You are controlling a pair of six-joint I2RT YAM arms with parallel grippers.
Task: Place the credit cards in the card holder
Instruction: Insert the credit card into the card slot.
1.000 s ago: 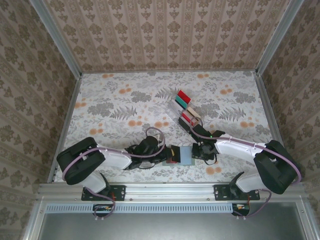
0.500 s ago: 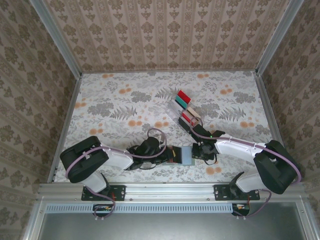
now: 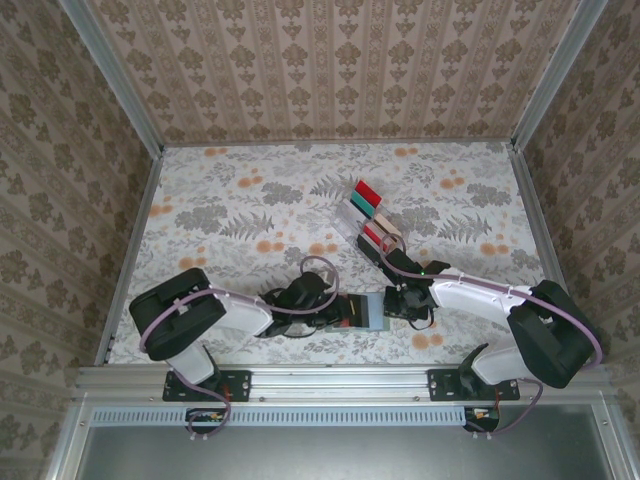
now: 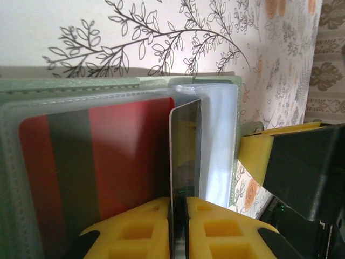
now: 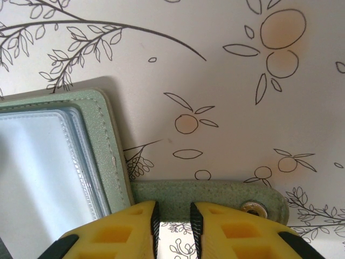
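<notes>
The grey-green card holder [image 3: 366, 311] lies open and flat on the table [image 3: 230, 190] near its front edge, its stitched cover, clear inner sleeves and a side tab with a metal snap showing. A red card [image 4: 124, 156] with a dark stripe sits inside one clear sleeve. A black card [image 4: 186, 145] stands on edge at the next sleeve, its near end between the left gripper's [image 4: 178, 200] fingers. More credit cards [image 3: 367, 192], red, teal and beige, stand in a row farther back

Top external: mounted high behind the arm bases, angled down over the whole worktop [image 3: 250, 200]. Wrist views: held low and close, on opposite sides of the card holder [image 3: 376, 312], which is shared by all three.
</notes>
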